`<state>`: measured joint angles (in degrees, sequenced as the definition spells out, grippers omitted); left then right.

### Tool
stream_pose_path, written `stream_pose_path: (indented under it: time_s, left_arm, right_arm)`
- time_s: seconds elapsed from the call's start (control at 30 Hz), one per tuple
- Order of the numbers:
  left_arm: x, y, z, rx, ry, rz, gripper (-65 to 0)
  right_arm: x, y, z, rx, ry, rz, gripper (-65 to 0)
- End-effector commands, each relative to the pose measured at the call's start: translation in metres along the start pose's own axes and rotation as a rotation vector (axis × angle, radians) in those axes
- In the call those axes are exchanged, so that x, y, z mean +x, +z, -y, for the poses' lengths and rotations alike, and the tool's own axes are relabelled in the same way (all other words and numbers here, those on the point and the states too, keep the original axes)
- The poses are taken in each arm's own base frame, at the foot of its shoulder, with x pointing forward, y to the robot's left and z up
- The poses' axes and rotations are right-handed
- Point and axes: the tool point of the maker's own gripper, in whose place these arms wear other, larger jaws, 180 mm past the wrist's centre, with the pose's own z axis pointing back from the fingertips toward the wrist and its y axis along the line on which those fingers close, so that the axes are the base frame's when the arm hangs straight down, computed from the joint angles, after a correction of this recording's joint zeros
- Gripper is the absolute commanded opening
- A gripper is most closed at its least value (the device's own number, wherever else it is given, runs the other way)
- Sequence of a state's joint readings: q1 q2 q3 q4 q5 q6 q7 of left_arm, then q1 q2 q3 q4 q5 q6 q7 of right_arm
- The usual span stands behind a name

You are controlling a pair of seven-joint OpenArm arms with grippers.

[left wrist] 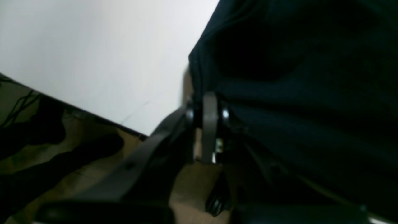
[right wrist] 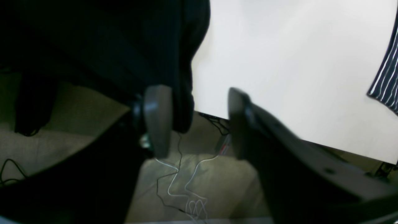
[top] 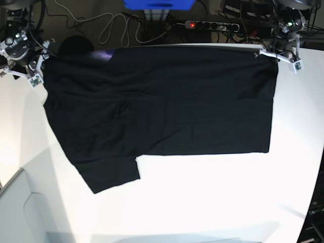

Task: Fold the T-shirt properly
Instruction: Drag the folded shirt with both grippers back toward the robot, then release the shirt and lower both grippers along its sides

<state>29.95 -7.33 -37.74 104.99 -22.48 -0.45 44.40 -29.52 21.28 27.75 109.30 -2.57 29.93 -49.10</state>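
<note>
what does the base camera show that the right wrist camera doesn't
Only the base view shows the whole T-shirt partly folded with one sleeve sticking out, the left gripper at its other top corner, and the power strip. Only the right wrist view shows the right gripper with its jaws apart and a striped cloth. Both show black fabric on the white table.

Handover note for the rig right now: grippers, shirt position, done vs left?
Left gripper: shut on the T-shirt, pinching its edge at the far corner of the white table.
Right gripper: open, black cloth hanging beside one pad, not gripped.
T-shirt: partly folded along the table's far side, plain side up, one sleeve pointing toward the near edge.
Done: shirt laid out, far side folded over.
Left: the remaining folds, sleeves first probably.
</note>
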Motion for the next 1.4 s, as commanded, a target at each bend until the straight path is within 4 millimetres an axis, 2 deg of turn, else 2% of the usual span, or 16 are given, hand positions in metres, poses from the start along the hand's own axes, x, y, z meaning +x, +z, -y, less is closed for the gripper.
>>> stream_pose_path:
  time_s: [0.0, 0.53, 0.7, 0.77, 0.87, 0.93, 1.2, 1.37]
  left_arm:
    - [0.009, 0.004, -0.006, 0.017, -0.010, 0.030, -65.0]
    - [0.012, 0.004, -0.003, 0.011, -0.012, 0.037, -64.9]
    - [0.013, 0.004, -0.003, 0.012, -0.010, 0.040, -43.2]
    - [0.014, 0.004, -0.002, 0.010, -0.012, 0.042, -38.7]
    - [0.014, 0.004, -0.002, 0.009, -0.013, 0.041, -39.6]
    - [0.016, 0.005, -0.002, 0.009, -0.015, 0.047, -40.4]
    - [0.049, 0.028, 0.014, -0.010, -0.065, 0.159, -40.2]
    - [0.065, 0.030, 0.018, -0.015, -0.077, 0.204, -40.2]
  right_arm:
    - [0.003, 0.004, 0.008, -0.022, 0.016, 0.013, -32.8]
    - [0.006, 0.004, 0.008, -0.022, 0.018, 0.020, -32.4]
    - [0.008, 0.004, 0.009, -0.024, 0.018, 0.024, -32.4]
    - [0.008, 0.004, 0.009, -0.024, 0.018, 0.024, -32.4]
    - [0.009, 0.004, 0.010, -0.027, 0.016, 0.027, -32.4]
    - [0.016, 0.006, 0.016, -0.044, 0.014, 0.047, -32.4]
    - [0.034, 0.020, 0.025, -0.095, -0.004, 0.108, -31.9]
    - [0.052, 0.030, 0.045, -0.164, -0.051, 0.169, -31.7]
